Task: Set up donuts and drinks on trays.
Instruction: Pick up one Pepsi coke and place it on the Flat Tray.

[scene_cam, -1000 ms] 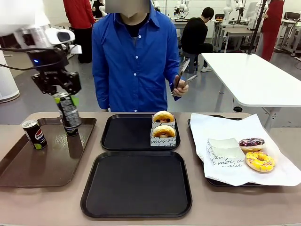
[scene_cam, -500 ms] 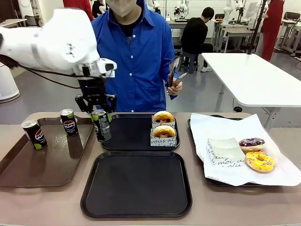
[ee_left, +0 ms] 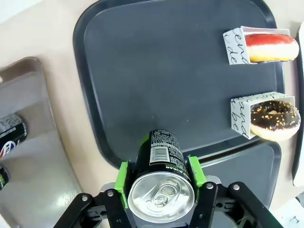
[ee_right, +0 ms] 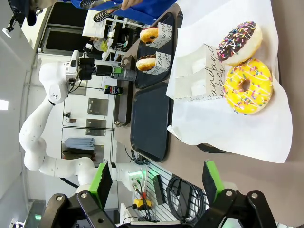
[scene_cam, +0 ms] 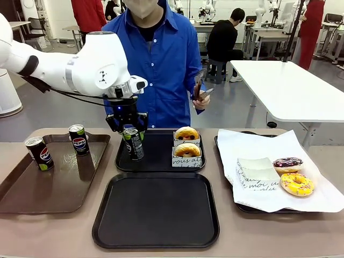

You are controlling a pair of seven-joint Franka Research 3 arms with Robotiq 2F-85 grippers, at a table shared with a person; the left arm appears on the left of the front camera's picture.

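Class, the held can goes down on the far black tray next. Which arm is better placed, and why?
Left. The left claw is shut on the can, over the far tray. The right claw is open, empty, off by the white paper.

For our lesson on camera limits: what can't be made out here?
Front view: whether the slim black Pepsi can in the left tool touches the far matte black tray; angle hides contact.
Left wrist view: two black cans on the brown tray, cut by the edge.

Left pincer (scene_cam: 131,129) around a Pepsi can (scene_cam: 134,145) over the far black tray (scene_cam: 156,155)
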